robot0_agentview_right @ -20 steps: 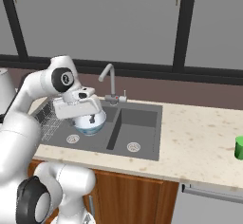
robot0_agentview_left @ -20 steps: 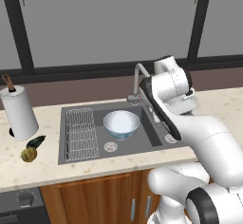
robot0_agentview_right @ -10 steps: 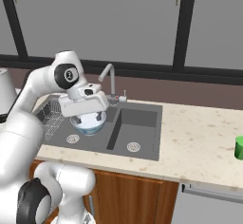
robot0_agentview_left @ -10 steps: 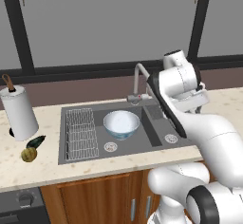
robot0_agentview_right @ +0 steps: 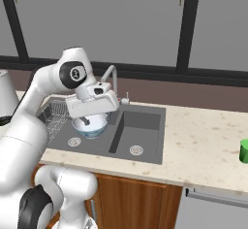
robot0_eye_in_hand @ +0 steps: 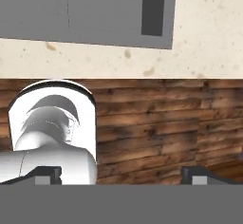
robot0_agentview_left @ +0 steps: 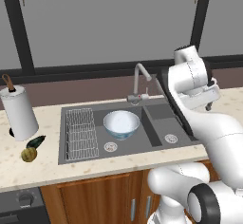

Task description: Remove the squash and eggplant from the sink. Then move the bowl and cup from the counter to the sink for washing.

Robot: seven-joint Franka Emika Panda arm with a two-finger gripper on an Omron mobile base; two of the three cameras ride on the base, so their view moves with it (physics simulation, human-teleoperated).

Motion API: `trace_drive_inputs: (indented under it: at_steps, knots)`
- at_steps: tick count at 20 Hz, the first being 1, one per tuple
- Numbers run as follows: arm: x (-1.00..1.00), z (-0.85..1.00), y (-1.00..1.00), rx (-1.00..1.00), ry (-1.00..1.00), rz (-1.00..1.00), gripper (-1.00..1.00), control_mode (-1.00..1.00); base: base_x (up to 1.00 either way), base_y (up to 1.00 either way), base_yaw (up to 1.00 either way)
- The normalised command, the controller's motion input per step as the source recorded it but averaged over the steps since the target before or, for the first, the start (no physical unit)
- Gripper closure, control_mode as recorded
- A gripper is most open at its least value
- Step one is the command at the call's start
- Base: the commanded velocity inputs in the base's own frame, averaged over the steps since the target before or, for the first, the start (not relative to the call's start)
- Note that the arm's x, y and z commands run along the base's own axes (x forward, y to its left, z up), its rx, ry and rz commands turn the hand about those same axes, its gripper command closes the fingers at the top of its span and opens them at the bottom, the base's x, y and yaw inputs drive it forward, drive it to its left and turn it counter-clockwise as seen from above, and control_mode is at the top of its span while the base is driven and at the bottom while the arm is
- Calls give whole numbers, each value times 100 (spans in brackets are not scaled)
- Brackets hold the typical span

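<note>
Wide white bowl [robot0_agentview_left: 121,124] sits mid-frame in the dark grey sink [robot0_agentview_left: 156,140]; two-finger gripper [robot0_eye_in_hand: 122,174] jaws spread wide, empty, upper right.

The left basin of the sink [robot0_agentview_left: 156,144] is taken up by the bowl [robot0_agentview_left: 121,124], with the wire rack [robot0_agentview_left: 79,133] beside it; the right basin lies bare. The faucet [robot0_agentview_left: 138,80] arches over the rear rim. Open counter [robot0_agentview_right: 203,145] is left between sink and cup [robot0_agentview_right: 243,151]
</note>
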Motion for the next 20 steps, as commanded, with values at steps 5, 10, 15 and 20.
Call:
trace_drive_inputs:
  at_steps: [5, 10, 15, 20]
  knots:
    - [-10, 10, -29, 7, 0, 1, -100, -100, 0, 0, 0]
    - [-11, 6, -30, 7, -4, 0, -100, -100, 0, 0, 0]
    - [-5, 4, -27, 1, -8, 0, -100, -100, 0, 0, 0]
    - [0, 2, -29, 0, -10, 1, -100, -100, 0, 0, 0]
